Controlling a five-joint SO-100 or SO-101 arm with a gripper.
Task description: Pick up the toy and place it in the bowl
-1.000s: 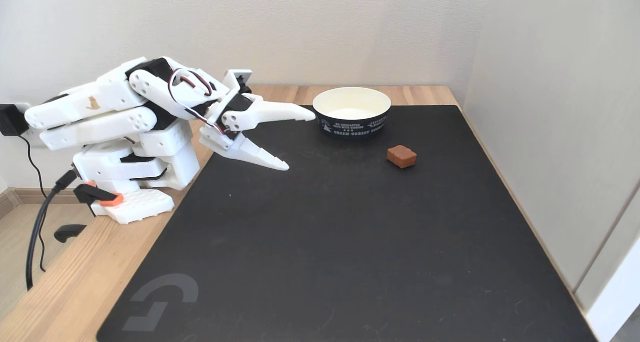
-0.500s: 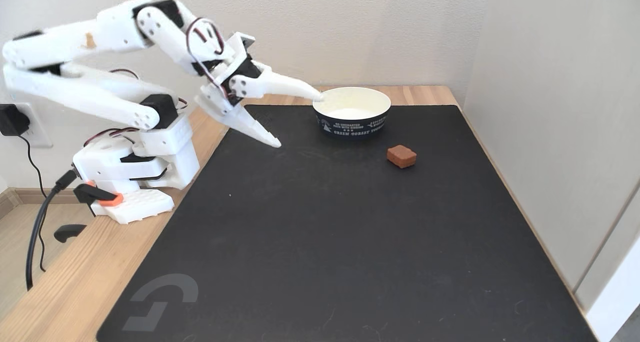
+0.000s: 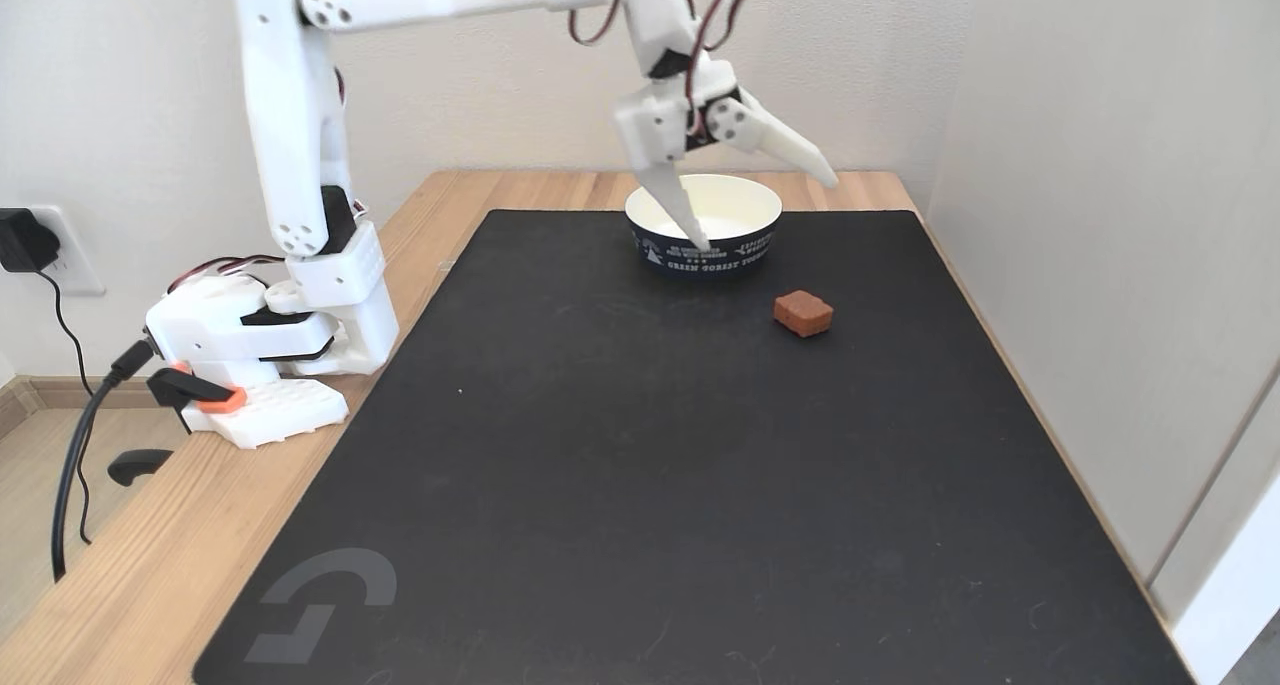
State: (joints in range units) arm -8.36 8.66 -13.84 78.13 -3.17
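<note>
Counter (image 3: 150, 565): a wooden surface is seen at the left of the fixed view, largely covered by a black mat (image 3: 650, 465).
Arm (image 3: 290, 115): a white arm is shown raised from its base at the left and stretched across toward the far side of the mat.
Fingers: the gripper (image 3: 765, 210) is held with its fingers spread wide and nothing between them; one fingertip is seen in front of the bowl, the other is pointed out to the right.
Bowl (image 3: 745, 250): the paper bowl is set at the far edge of the mat, and nothing is seen inside it.
Toy (image 3: 803, 312): the small brown block is left lying on the mat, just right of and nearer than the bowl, apart from it.
Progress: the toy is judged not yet picked up; reach, grasp, lift and drop are all left.
</note>
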